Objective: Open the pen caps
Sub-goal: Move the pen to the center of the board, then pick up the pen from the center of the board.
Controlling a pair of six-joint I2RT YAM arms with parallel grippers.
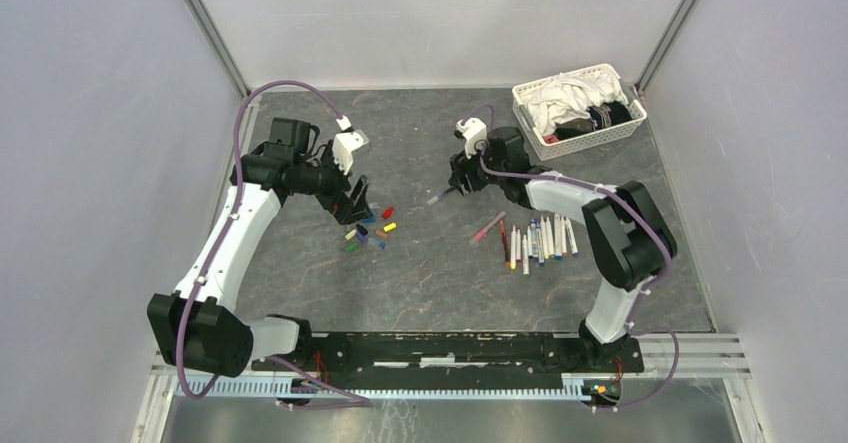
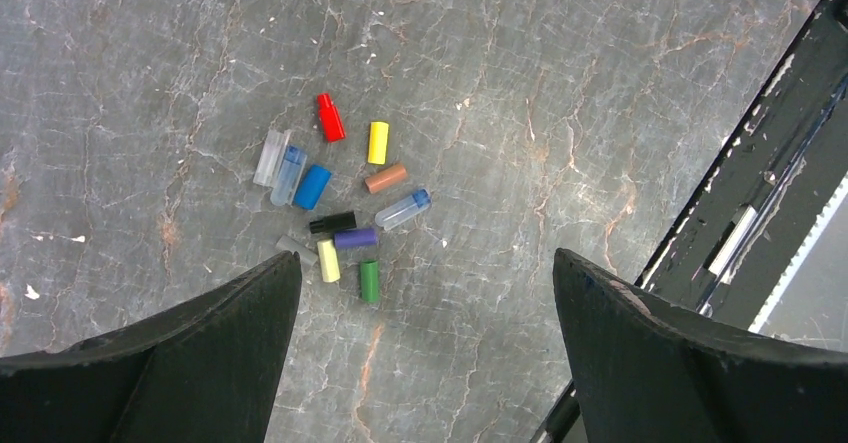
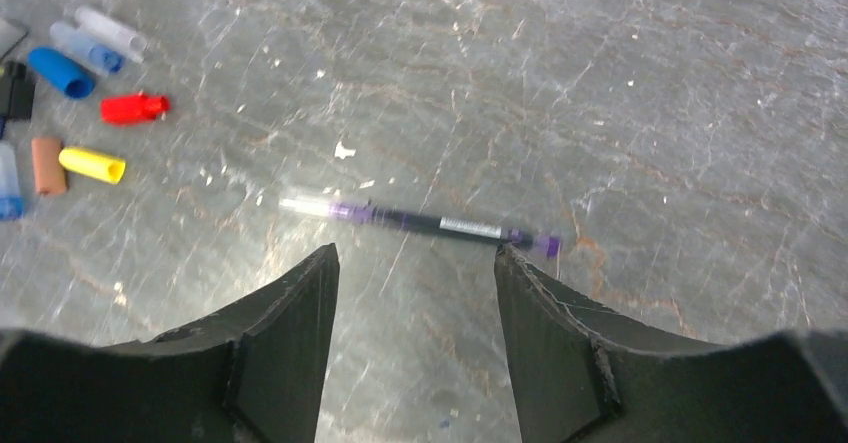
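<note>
Left gripper [image 2: 425,263] spread fully wide and empty, hovering right over the loose pile of pen caps [image 2: 340,203] on the table [image 2: 600,83], touching none. Right gripper [image 3: 415,253] has jaws parted, gripping nothing; blurred purple pen [image 3: 420,223] lies just past its fingertips, right of the pen caps, contact unclear. Other pens [image 1: 540,241] in a row farther right of the pen caps.
</note>
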